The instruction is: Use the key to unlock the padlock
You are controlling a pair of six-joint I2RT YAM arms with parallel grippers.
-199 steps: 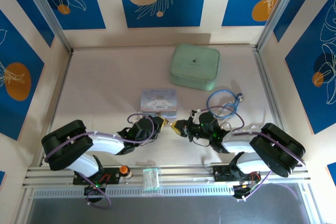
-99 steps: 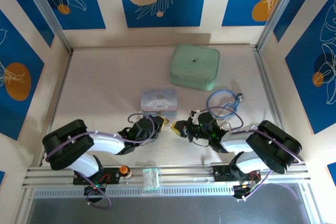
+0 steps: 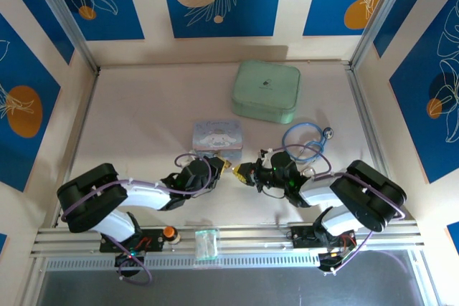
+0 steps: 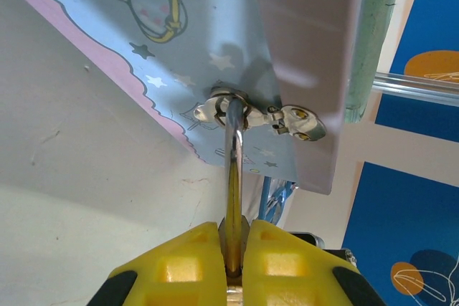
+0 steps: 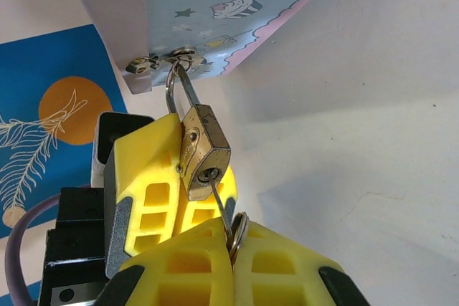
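The brass padlock hangs by its silver shackle from the hasp of the pastel cartoon tin. My left gripper is shut on the padlock body, which shows edge-on between its yellow fingers. The thin silvery key has its blade tip in the keyhole on the padlock's bottom face. My right gripper is shut on the key's head and ring. In the top view the two grippers meet tip to tip, left gripper and right gripper, just in front of the tin.
A mint-green case lies at the back of the table. A blue looped cord lies just behind the right arm. A small clear container sits on the front rail. Panelled walls close in the table.
The right arm has shifted slightly and its gripper has edged a little towards the left one. The left arm and the tin have stayed put.
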